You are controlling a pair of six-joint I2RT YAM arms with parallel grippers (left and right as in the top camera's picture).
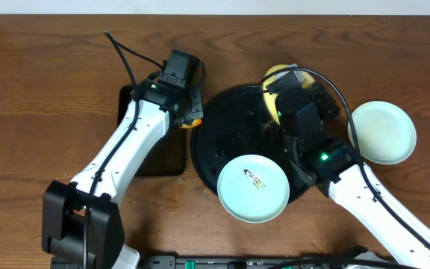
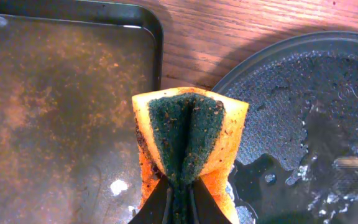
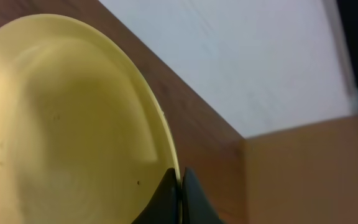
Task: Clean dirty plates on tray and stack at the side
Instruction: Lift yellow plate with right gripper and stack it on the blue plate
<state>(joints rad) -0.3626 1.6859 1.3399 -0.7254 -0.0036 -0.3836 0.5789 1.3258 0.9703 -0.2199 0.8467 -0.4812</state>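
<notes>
The round black tray [image 1: 222, 142] sits mid-table, wet in the left wrist view [image 2: 303, 106]. A mint plate [image 1: 253, 188] with a small rocket-shaped picture lies on its front rim. Another mint plate [image 1: 382, 132] lies on the wood to the right. My right gripper [image 1: 278, 96] is shut on the rim of the pale yellow plate [image 1: 275, 73], holding it tilted on edge over the tray's back; the plate fills the left part of the right wrist view [image 3: 61, 118]. My left gripper [image 1: 189, 112] is shut on a folded orange-and-green sponge [image 2: 188, 140] between the rectangular tray and the round tray.
The small rectangular black tray [image 1: 163, 161] lies left of the round tray under my left arm, its wet floor showing in the left wrist view [image 2: 55, 112]. Brown wood table [image 1: 43, 97] surrounds everything.
</notes>
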